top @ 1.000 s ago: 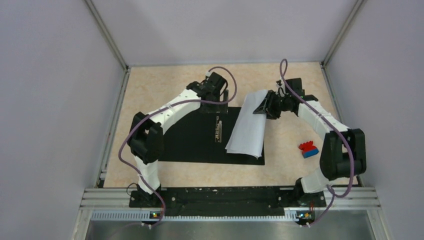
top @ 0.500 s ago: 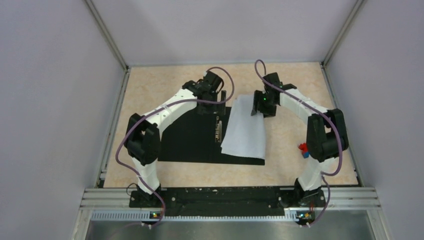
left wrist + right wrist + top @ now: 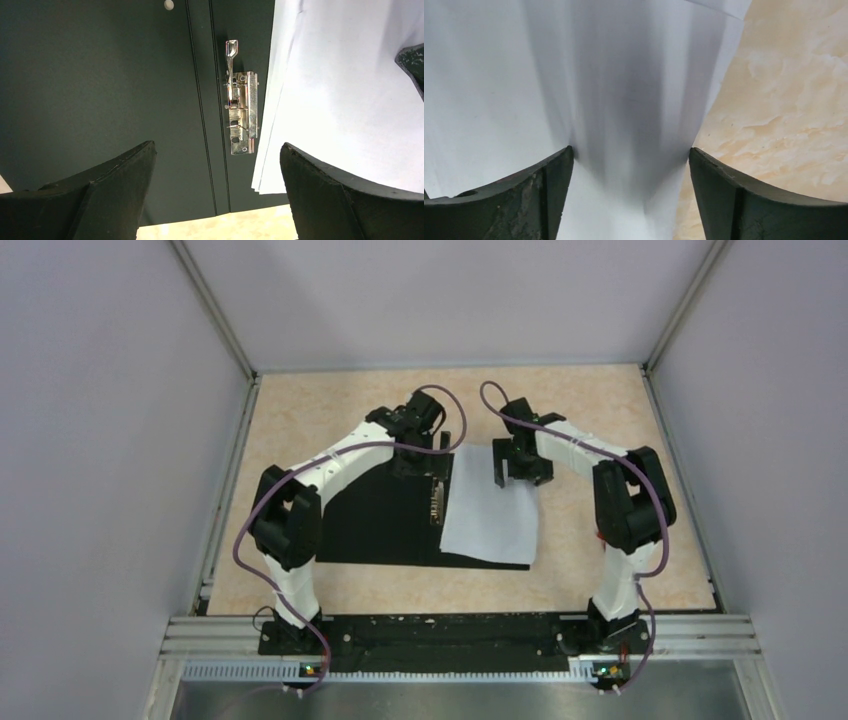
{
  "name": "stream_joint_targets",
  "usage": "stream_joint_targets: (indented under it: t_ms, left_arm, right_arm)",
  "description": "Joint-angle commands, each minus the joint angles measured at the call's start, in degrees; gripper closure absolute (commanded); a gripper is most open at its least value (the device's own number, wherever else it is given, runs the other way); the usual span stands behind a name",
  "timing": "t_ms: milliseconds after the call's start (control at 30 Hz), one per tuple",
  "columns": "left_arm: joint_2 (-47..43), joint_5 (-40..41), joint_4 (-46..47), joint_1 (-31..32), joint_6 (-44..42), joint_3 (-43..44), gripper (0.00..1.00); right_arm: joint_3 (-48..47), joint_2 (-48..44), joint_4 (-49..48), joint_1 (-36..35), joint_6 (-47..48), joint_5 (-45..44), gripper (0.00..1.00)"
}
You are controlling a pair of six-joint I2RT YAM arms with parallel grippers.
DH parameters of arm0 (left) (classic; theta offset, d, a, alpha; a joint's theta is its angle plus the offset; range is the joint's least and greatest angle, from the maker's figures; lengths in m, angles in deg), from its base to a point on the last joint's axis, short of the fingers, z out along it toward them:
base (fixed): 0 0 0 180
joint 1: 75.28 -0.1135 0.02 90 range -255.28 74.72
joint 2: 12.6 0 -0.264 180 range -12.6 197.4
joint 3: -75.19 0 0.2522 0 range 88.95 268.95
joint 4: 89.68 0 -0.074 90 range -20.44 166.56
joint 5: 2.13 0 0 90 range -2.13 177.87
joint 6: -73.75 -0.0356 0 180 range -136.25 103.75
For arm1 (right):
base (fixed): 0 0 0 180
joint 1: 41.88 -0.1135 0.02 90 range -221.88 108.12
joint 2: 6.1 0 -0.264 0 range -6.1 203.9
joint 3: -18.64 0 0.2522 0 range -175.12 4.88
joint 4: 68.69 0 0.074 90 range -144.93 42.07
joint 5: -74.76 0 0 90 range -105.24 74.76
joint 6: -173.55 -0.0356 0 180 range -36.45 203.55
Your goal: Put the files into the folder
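Files [image 3: 490,505] are lying on the open folder [image 3: 385,515], right half; the cover is probably awaiting closing. Left gripper [image 3: 215,150] is hovering and right gripper [image 3: 630,155] is down at the files, jaws wide, empty.

White files [image 3: 490,505] on open black folder [image 3: 385,520]

**Overhead view.** Even, diffuse light falls from above. The table [image 3: 620,400] and the grey walls [image 3: 100,440] are bright and free of glare, and the arms [image 3: 340,455] cast only faint, soft-edged shadows. The black folder [image 3: 380,520] is so dark that it shows almost no surface detail.

**Left wrist view.** The centre is sharp, with bright glints on the metal clip [image 3: 240,100]. The left gripper [image 3: 217,146], close to the lens at the lower edge, is dark and slightly soft.

**Right wrist view.** The white papers [image 3: 499,75] are smeared by blur, and a broad grey shadow runs down their middle. The right gripper [image 3: 630,150] is somewhat crisper.
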Motion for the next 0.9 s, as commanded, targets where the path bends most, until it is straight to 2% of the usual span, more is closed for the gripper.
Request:
stream_joint_targets:
  t_ms: [0, 167, 333, 467, 600, 700, 767, 867]
  left_arm:
    - [0.4, -2.3, 1.7, 0.3, -0.6, -0.9, 0.01]
    - [-1.2, -4.7, 3.6, 1.3, 0.0, -4.4, 0.01]
    - [-5.4, -7.6, 8.7, 1.8, 3.6, -12.5, 0.01]
    - [-8.6, -8.5, 12.4, 3.5, 5.9, -18.5, 0.02]
    - [-11.9, -7.6, 13.9, 5.9, 7.0, -23.4, 0.04]
    - [-13.8, -5.9, 13.8, 8.5, 8.3, -26.8, 0.1]
    - [-14.3, -4.2, 13.6, 9.9, 9.7, -28.4, 0.22]
    - [-14.8, -2.7, 13.5, 11.6, 10.9, -30.2, 0.33]
  right_arm:
    - [-0.8, -3.5, -2.8, -0.1, 0.4, 0.5, 0.11]
    - [-1.0, -7.5, -3.8, 1.4, -2.8, 0.7, 0.04]
    - [6.9, -12.7, -13.2, 9.9, -10.1, 7.6, 0.04]
    - [7.4, -9.7, -19.8, 12.6, -13.2, 8.7, 0.07]
    - [3.3, -4.6, -26.8, 12.0, -15.4, 11.0, 0.22]
    - [-5.1, 2.1, -22.7, 10.1, -14.4, 8.2, 0.48]
    - [-9.6, 5.7, -20.4, 8.4, -13.5, 4.9, 0.61]
    - [-13.5, 8.9, -19.1, 5.6, -12.1, 1.6, 0.64]
